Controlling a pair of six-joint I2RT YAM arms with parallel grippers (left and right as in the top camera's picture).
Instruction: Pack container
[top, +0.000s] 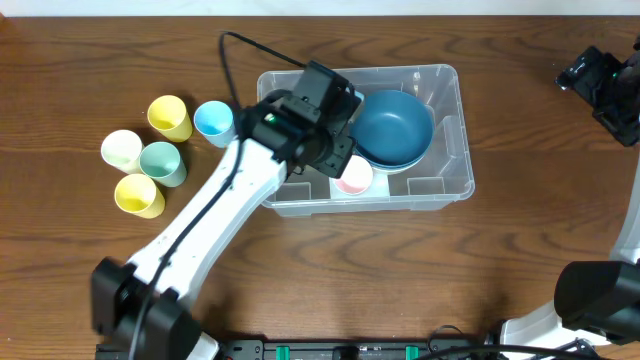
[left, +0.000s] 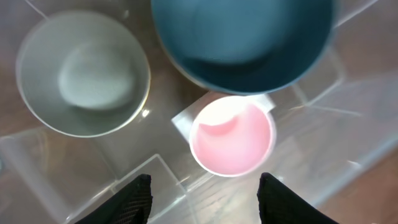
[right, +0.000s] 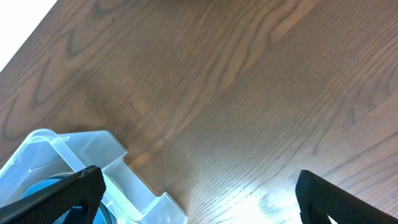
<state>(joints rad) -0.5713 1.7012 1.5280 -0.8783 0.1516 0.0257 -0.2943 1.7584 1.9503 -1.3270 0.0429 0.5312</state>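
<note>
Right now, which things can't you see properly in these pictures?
Grey bowl: hidden in the overhead view under the left arm; only the left wrist view shows it.
Pink cup: overhead, the left hand covers part of it.
Blue bowl: left wrist view, cut off by the top edge and blurry.
Container: right wrist view, only one corner shows; the picture's edges cut the rest.

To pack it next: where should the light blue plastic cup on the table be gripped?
Probably its rim, from straight above, one finger inside and one outside. The light blue plastic cup stands upright, mouth up, with the yellow plastic cup and the clear plastic container close at its sides.
</note>
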